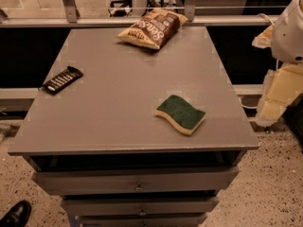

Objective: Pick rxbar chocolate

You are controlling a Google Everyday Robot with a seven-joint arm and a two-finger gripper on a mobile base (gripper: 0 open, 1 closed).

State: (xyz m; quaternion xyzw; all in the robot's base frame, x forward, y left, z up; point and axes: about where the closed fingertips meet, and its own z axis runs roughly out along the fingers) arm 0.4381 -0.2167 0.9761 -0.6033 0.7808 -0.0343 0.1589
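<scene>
The rxbar chocolate (62, 79) is a slim black bar with white lettering. It lies flat at the left edge of the grey table top (123, 112), turned diagonally. My gripper (277, 96) hangs with the white arm (289, 30) at the right side of the view, beyond the table's right edge and far from the bar. It holds nothing that I can see.
A brown-and-tan chip bag (154, 28) lies at the back middle of the table. A green-and-yellow sponge (181, 114) lies front right. Drawers (137, 181) sit below the top. A black shoe (16, 214) is on the floor at the lower left.
</scene>
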